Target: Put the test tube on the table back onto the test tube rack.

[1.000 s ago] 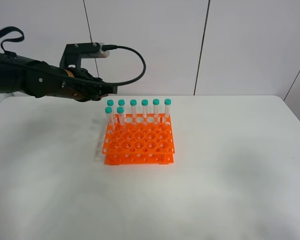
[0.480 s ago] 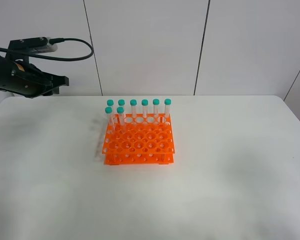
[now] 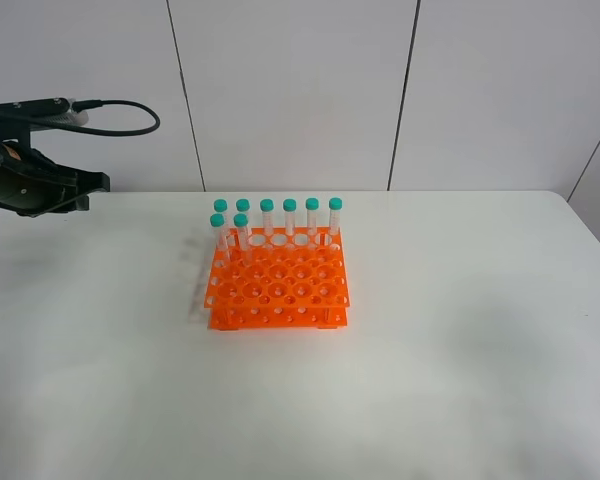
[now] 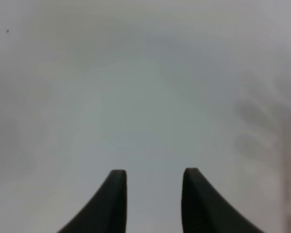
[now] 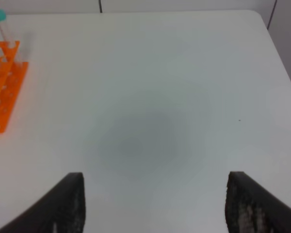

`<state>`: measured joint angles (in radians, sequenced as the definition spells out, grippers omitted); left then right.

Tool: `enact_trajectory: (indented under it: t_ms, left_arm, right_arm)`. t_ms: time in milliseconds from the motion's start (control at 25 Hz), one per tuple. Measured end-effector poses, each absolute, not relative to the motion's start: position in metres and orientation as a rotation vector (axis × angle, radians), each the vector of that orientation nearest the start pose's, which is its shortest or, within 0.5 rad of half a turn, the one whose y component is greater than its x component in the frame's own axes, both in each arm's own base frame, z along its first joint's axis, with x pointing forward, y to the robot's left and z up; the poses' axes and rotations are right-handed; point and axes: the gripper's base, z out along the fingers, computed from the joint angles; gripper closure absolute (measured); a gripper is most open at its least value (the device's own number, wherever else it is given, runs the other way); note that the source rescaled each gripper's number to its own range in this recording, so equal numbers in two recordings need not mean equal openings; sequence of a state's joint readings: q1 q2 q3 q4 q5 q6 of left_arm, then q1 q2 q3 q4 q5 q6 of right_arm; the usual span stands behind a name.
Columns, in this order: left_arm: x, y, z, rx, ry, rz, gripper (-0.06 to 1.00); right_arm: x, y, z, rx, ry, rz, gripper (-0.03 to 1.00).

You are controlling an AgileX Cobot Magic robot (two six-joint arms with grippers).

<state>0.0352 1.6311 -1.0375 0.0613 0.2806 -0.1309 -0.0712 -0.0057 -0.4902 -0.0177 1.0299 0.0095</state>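
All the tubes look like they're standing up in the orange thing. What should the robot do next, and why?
Probably just park the left hand off to the side, away from the test tube rack. Eight teal-capped tubes stand in the rack, and I see no tube lying on the table. The left hand and the right hand are both empty, so nothing seems left to pick up.

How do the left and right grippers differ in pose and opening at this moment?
The left gripper shows dark fingers with a narrow gap between them; the right gripper has its fingers spread wide. The left gripper hangs at the white table's far left edge in the high view; the right gripper is outside that view. The left is nearly shut, the right is open, and both hold nothing.
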Motion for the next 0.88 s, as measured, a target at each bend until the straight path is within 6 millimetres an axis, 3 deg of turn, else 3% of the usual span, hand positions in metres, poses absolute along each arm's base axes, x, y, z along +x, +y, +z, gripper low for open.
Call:
enact_trajectory:
  t_ms: [120, 200, 320, 400, 720, 880]
  left_arm:
    - [0.345, 0.014, 0.233, -0.124, 2.378, 0.009, 0.69]
    - [0.341, 0.014, 0.236, -0.122, 2.373, 0.010, 0.51]
    - [0.334, 0.013, 0.243, -0.118, 2.351, 0.010, 0.15]
    - [0.332, 0.013, 0.245, -0.117, 2.346, 0.011, 0.03]
    - [0.324, 0.014, 0.246, -0.118, 2.401, 0.021, -0.06]
    - [0.312, 0.014, 0.266, -0.105, 2.371, 0.037, -0.06]
  right_arm:
    - [-0.003, -0.001, 0.277, 0.082, 2.016, -0.060, 0.38]
    - [-0.003, -0.001, 0.277, 0.082, 2.016, -0.060, 0.38]
    - [-0.003, -0.001, 0.277, 0.082, 2.016, -0.060, 0.38]
    - [-0.003, -0.001, 0.277, 0.082, 2.016, -0.060, 0.38]
    - [-0.003, -0.001, 0.277, 0.082, 2.016, -0.060, 0.38]
    - [-0.003, -0.001, 0.277, 0.082, 2.016, -0.060, 0.38]
